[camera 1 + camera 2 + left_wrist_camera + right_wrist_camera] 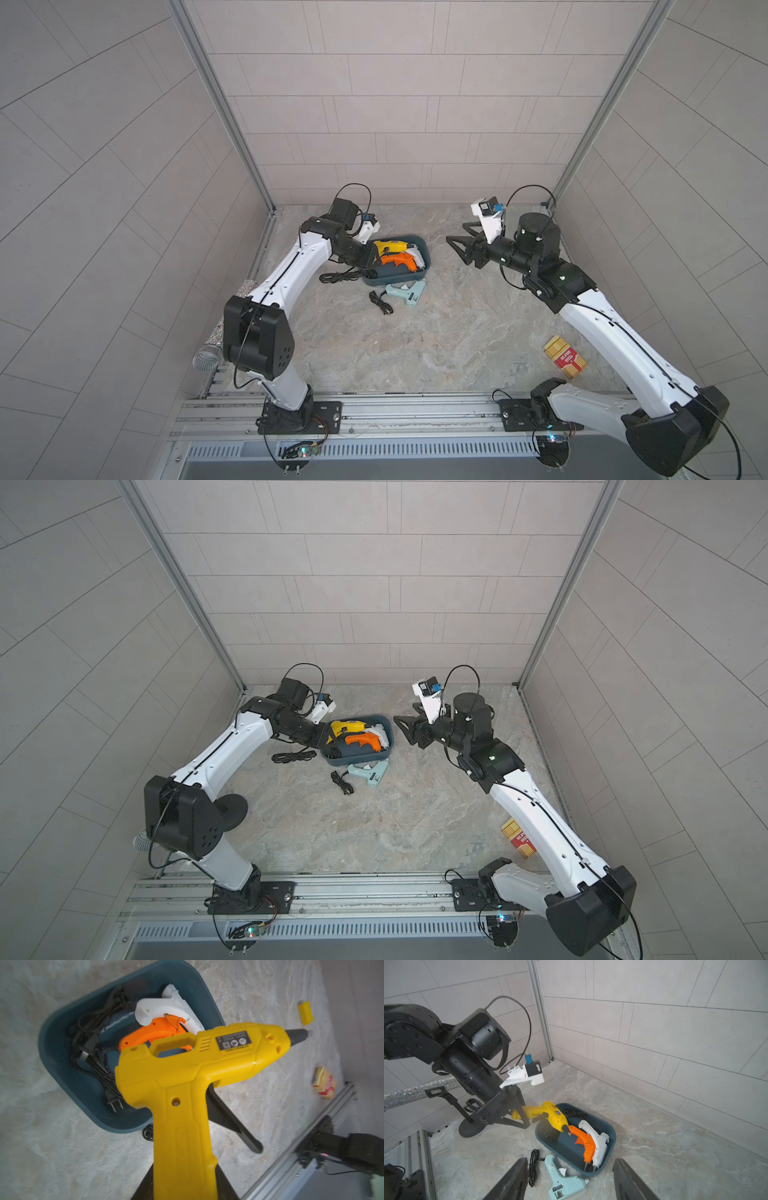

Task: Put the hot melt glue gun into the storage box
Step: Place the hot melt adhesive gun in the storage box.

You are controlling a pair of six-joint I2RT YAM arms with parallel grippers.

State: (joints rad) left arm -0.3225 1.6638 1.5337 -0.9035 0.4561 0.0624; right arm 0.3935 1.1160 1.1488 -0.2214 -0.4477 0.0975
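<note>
Two in storage box (564,1147): orange gun (583,1142), white gun (598,1145).

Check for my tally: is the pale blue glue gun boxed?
Out: the pale blue gun lies on the table beside the storage box.

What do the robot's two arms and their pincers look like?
The left arm and right arm match: white shells on the long links, bulky black joints, and a thin black cable along each, looping at the wrist. Each wrist carries a white camera bracket with a blue plug. The left pincer and right pincer are black, with tapering, triangular fingers.
</note>
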